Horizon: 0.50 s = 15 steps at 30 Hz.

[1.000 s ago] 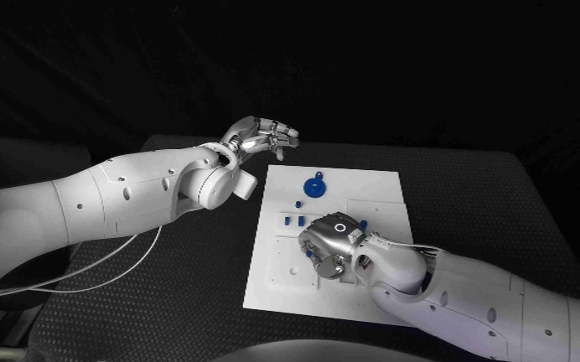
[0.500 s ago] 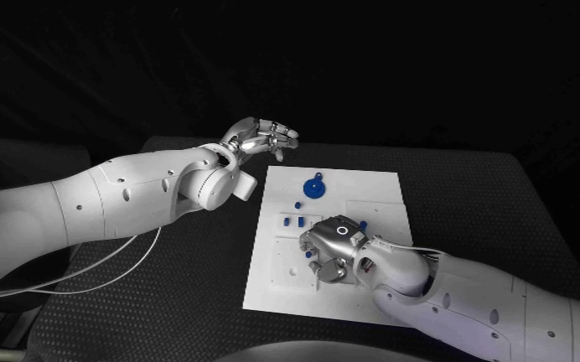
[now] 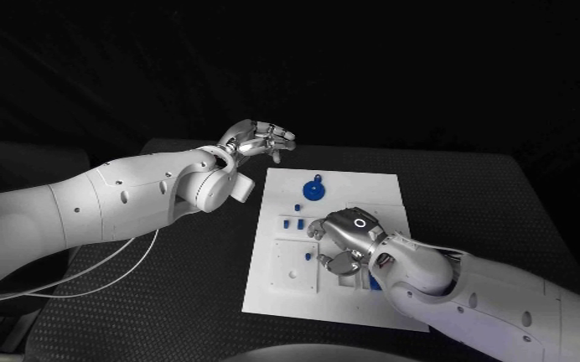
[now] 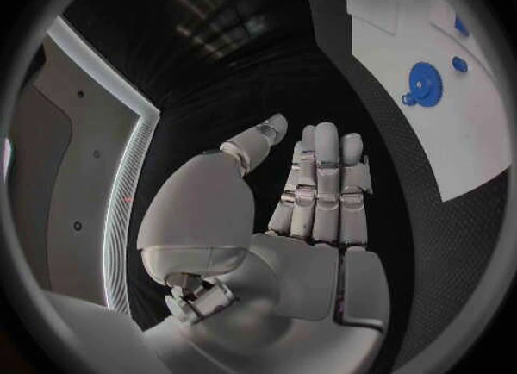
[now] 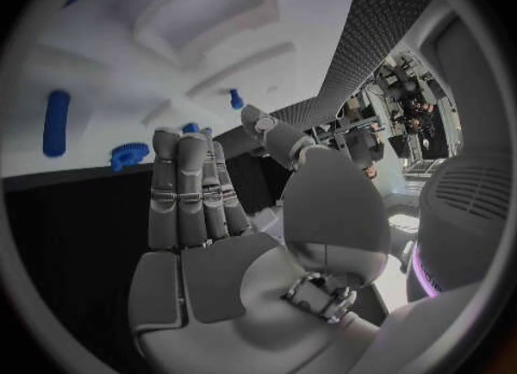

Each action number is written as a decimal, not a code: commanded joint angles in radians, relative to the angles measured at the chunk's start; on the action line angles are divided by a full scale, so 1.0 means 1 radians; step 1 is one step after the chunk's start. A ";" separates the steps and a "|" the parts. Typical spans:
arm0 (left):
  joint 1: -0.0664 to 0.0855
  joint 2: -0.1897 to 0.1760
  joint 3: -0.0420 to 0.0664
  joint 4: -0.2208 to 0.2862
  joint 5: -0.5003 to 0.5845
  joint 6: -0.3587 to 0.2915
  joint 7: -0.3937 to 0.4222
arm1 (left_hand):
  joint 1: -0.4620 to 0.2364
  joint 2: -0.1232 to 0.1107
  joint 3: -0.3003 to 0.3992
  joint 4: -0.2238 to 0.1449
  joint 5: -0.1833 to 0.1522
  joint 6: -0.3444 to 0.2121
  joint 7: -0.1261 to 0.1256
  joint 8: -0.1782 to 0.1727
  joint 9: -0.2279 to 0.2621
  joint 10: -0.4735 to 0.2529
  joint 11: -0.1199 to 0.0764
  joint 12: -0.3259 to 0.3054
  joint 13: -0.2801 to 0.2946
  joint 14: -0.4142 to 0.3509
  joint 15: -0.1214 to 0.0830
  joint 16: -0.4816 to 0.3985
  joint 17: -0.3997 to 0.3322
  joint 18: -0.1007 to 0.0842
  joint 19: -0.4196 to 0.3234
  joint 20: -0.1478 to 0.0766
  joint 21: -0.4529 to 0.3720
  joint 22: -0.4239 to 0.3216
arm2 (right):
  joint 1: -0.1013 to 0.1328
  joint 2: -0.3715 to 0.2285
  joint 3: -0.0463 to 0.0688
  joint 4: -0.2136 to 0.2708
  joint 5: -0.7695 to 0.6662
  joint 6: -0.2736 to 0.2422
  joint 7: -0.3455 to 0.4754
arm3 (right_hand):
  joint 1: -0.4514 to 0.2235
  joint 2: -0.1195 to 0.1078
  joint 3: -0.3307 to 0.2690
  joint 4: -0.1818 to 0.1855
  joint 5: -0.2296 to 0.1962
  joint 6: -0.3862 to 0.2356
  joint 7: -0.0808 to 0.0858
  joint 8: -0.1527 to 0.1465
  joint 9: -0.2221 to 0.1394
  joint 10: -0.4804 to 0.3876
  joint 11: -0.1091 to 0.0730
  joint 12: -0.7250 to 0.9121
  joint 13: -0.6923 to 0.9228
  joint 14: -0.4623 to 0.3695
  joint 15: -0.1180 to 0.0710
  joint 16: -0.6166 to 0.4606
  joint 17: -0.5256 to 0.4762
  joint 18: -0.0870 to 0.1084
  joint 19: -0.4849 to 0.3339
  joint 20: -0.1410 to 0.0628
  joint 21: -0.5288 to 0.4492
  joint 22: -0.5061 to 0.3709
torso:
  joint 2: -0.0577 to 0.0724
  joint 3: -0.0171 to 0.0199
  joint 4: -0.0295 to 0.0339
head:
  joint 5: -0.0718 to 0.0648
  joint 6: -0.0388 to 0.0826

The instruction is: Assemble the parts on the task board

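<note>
The white task board (image 3: 363,188) lies in the middle of the table. A blue gear (image 3: 314,188) sits on its far part, with small blue pegs (image 3: 294,220) just nearer. My right hand (image 3: 348,241) hovers low over the board's middle, fingers pointing down at it and holding nothing. In the right wrist view its fingers (image 5: 185,186) are straight, close to a small blue gear (image 5: 129,155), a blue peg (image 5: 56,121) and another peg (image 5: 235,98). My left hand (image 3: 256,138) is raised beyond the board's far left corner, fingers straight and empty (image 4: 323,180).
The board has a square recessed panel (image 3: 294,261) on its near left part. Black matting (image 3: 181,278) surrounds the board on all sides. The left wrist view shows the board (image 4: 474,133) with the blue gear (image 4: 423,81) off to the side of the hand.
My right hand has shifted a little to the right over the board and its wrist has turned. The left hand has barely moved.
</note>
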<state>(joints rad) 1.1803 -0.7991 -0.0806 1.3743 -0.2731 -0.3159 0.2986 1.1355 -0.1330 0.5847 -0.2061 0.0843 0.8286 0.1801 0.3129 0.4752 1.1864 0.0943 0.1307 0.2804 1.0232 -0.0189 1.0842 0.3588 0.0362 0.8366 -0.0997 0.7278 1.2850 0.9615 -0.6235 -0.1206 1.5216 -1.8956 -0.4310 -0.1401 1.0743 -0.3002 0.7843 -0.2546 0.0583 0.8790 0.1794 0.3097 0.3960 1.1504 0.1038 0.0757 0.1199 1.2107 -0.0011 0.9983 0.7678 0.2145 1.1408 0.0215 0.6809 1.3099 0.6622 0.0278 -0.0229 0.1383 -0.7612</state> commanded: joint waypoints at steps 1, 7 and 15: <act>0.002 0.000 0.001 0.000 0.005 0.012 0.005 | -0.010 0.001 -0.006 0.001 0.006 -0.005 0.000 -0.005 0.002 -0.007 0.003 -0.002 -0.001 0.001 0.008 -0.006 0.001 0.010 0.007 -0.010 -0.006 0.001 | 0.019 -0.027 0.026 0.034 0.022 -0.031 -0.007 | -0.004 -0.001 0.015 0.003 -0.005 0.002 -0.004 0.005 0.003 -0.004 0.007 0.007 -0.001 -0.002 -0.002 -0.003 0.003 0.047 0.000 0.002 -0.003 0.012 | 0.000 0.0007 -0.0008 | -0.006 0.005; 0.002 0.001 0.001 -0.002 0.005 0.015 0.004 | -0.010 0.001 -0.006 0.001 0.006 -0.005 0.001 -0.005 0.002 -0.007 0.003 -0.002 -0.001 0.001 0.008 -0.006 0.001 0.010 0.007 -0.010 -0.006 0.001 | 0.078 -0.089 0.056 0.057 0.038 0.075 -0.018 | -0.001 0.000 0.027 0.011 -0.006 0.013 -0.010 0.014 0.007 0.010 0.002 0.014 0.000 0.001 -0.006 -0.001 0.006 0.047 0.004 0.000 -0.001 0.012 | 0.000 -0.0004 -0.0006 | -0.013 0.013; 0.002 0.000 0.001 -0.004 0.005 0.016 0.004 | -0.010 0.001 -0.006 0.001 0.006 -0.005 0.001 -0.005 0.002 -0.007 0.003 -0.002 -0.001 0.001 0.008 -0.006 0.001 0.010 0.008 -0.010 -0.007 0.001 | 0.118 -0.135 0.065 0.036 0.032 0.230 -0.054 | -0.023 -0.001 -0.004 -0.003 -0.007 0.012 -0.024 0.018 0.009 0.006 0.006 0.010 -0.005 -0.006 -0.004 -0.005 0.011 0.047 -0.007 0.004 -0.002 0.016 | 0.000 0.0000 0.0005 | -0.019 0.021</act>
<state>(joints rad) 1.1803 -0.7998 -0.0806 1.3690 -0.2729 -0.3141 0.2971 1.1355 -0.1330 0.5847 -0.2061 0.0843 0.8286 0.1801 0.3129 0.4754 1.1860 0.0943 0.1307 0.2803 1.0232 -0.0189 1.0842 0.3585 0.0299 0.8403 -0.1034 0.7278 1.2849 1.0795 -0.7573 -0.0551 1.5576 -1.8625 -0.3125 -0.1665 1.0594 -0.3017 0.7875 -0.2578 0.0577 0.8914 0.1620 0.3244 0.4052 1.1599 0.1018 0.0888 0.1157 1.2109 -0.0013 0.9983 0.7782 0.2138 1.1393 0.0231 0.6809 1.3099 0.6621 0.0278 -0.0230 0.1212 -0.7427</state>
